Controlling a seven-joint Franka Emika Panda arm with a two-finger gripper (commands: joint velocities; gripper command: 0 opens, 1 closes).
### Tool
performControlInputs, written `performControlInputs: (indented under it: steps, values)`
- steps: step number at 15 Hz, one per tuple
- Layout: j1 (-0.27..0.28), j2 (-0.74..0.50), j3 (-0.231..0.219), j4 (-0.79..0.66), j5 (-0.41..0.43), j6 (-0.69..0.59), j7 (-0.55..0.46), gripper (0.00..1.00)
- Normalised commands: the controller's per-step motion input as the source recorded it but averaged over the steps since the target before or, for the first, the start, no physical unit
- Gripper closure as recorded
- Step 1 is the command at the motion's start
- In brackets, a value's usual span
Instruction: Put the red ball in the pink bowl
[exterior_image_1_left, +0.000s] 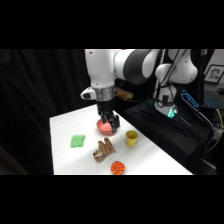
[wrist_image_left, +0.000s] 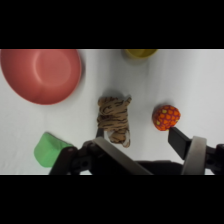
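Red ball (wrist_image_left: 166, 117) on the white table (wrist_image_left: 200, 85), just beyond the tip of the right finger (wrist_image_left: 181, 141), not between the jaws. Gripper (wrist_image_left: 140, 142) open, holding nothing, with the tan striped lump (wrist_image_left: 114, 120) in front of its gap. Pink bowl (wrist_image_left: 41, 73) far left in the wrist view, well apart from the ball. Yellow cup (exterior_image_1_left: 131, 138) right of the bowl.

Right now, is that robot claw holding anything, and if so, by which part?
Nothing is held. The gripper is open and empty above the table; the red ball lies on the table, apart from the fingers, and the pink bowl is empty.
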Motion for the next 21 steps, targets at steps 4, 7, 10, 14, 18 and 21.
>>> performControlInputs:
  steps: [4,7,10,14,18,21]
  values:
    - [0.134,0.22,0.04,0.23,-0.092,0.12,0.31,0.0]
    - [0.13,0.2,0.014,0.2,-0.108,0.17,0.34,0.0]
    - [0.09,0.17,-0.009,0.15,-0.078,0.19,0.28,0.0]
    - [0.065,0.17,-0.036,0.1,-0.066,0.24,0.19,0.0]
    - [0.114,0.2,-0.074,0.08,-0.098,0.25,0.21,0.0]
    - [0.159,0.17,-0.086,0.07,-0.095,0.19,0.2,0.0]
